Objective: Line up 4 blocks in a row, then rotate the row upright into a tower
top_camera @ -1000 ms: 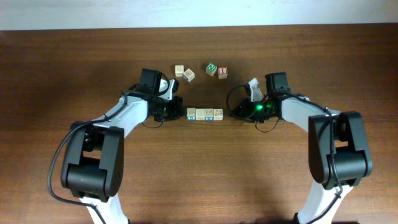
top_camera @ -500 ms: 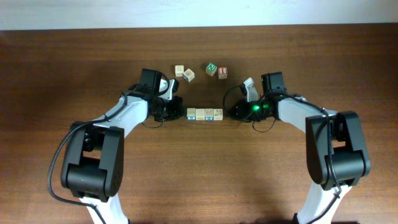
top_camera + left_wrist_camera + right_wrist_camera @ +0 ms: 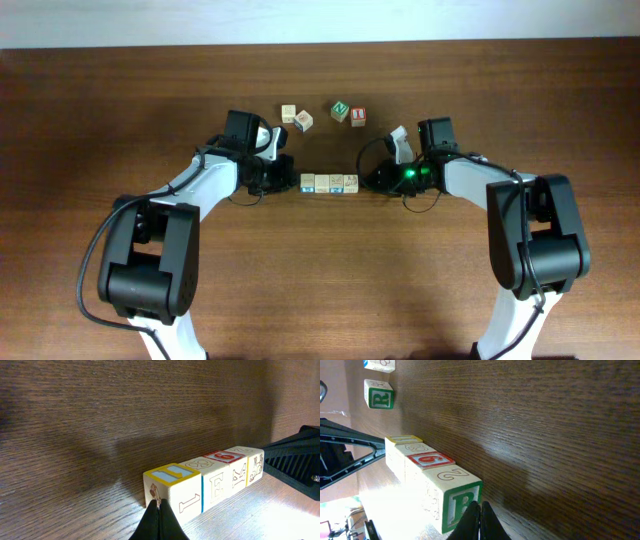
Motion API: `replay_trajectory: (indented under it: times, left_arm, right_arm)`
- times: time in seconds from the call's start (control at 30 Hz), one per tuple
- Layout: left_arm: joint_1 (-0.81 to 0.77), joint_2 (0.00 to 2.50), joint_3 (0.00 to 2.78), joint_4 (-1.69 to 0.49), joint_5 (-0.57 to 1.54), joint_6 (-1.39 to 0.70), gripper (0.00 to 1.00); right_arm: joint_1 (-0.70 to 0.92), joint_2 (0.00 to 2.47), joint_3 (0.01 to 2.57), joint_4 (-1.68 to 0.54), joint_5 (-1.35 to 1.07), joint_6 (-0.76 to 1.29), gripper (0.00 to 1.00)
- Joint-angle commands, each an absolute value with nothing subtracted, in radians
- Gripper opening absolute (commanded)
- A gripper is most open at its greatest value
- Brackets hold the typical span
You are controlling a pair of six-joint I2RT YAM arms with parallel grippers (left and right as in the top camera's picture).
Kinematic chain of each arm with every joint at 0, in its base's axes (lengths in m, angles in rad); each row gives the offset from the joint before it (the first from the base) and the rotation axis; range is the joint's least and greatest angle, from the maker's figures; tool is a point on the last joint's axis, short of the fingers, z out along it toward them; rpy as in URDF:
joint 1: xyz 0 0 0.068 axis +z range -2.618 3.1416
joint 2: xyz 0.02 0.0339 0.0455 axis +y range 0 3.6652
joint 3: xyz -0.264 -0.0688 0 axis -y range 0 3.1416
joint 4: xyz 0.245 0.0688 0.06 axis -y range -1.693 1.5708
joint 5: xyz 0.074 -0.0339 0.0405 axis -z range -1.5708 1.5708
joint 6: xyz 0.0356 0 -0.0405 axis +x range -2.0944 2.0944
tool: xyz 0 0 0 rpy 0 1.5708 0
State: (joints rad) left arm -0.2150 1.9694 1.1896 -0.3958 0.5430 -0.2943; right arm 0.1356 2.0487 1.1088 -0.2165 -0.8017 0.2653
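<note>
left tool (image 3: 159, 511) together | right tool (image 3: 480, 511) together | blocks (image 3: 329, 183) row between both tips

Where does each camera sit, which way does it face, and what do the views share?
Overhead: above, facing down on the brown wooden table, the row of four light-wood letter cubes, the left arm and the right arm.
Left wrist: low at the row's left end, looking along it; the shut left gripper shows.
Right wrist: low at the opposite end, by the green "B" cube; the shut right gripper shows.
Shared: all three see the row.
</note>
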Motion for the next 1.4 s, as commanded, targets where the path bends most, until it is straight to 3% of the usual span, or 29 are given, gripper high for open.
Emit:
replay_trajectory:
  times: [0.0,1.37]
  left_arm:
    - [-0.215,1.975,1.207,-0.393,0.554,-0.275,0.0]
    - [-0.215,1.975,1.207,-0.393,0.554,-0.275,0.0]
  right_arm:
    - [0.144,2.06,1.104,-0.211,-0.837,0.269,0.04]
    - [0.171,2.054,1.105,-0.192,-0.898,0.302,0.04]
